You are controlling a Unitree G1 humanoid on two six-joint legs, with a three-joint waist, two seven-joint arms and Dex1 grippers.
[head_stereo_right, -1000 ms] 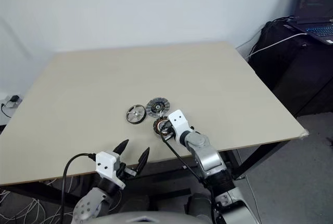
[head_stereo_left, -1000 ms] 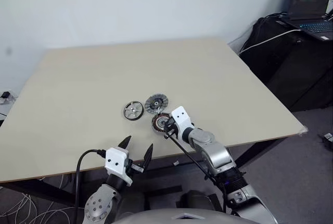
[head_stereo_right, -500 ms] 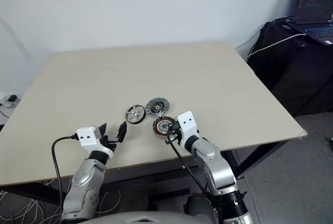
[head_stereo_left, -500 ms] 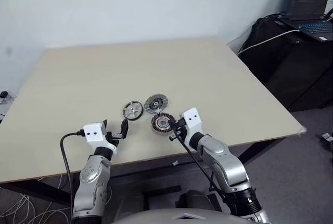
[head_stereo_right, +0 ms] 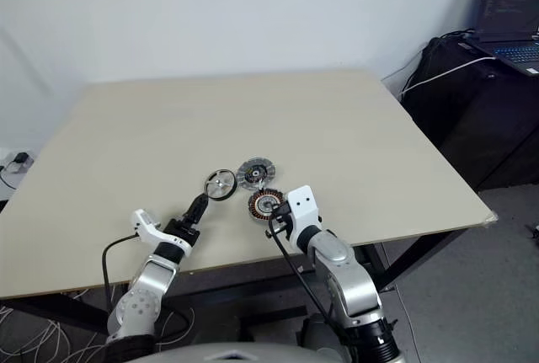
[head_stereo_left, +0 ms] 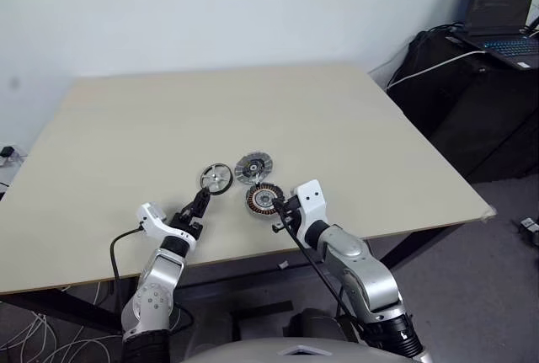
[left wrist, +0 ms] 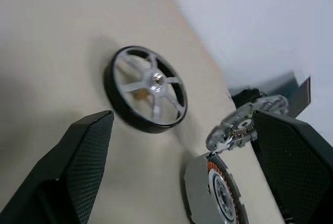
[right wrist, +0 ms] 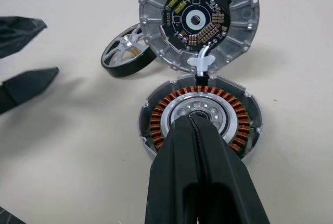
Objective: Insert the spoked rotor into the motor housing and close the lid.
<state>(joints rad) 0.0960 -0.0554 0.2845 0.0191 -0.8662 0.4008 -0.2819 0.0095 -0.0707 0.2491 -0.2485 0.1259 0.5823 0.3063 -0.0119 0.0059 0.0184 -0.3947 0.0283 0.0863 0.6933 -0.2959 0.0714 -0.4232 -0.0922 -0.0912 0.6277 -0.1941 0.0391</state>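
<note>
You have bare table (head_stereo_left: pixel 126 136) around the spoked rotor (left wrist: pixel 147 89) for your left gripper (head_stereo_left: pixel 200 203). Your right gripper (right wrist: pixel 193 122), fingers pressed together, crowds the motor housing (right wrist: pixel 200 115), perhaps touching; the lid (right wrist: pixel 200 18) stands just beyond.

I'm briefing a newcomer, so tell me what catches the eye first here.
Three small round motor parts cluster near the front edge of the tan table: the spoked rotor, the lid and the copper-wound motor housing. The open left hand reaches toward the rotor, while the shut right hand points at the housing.
</note>
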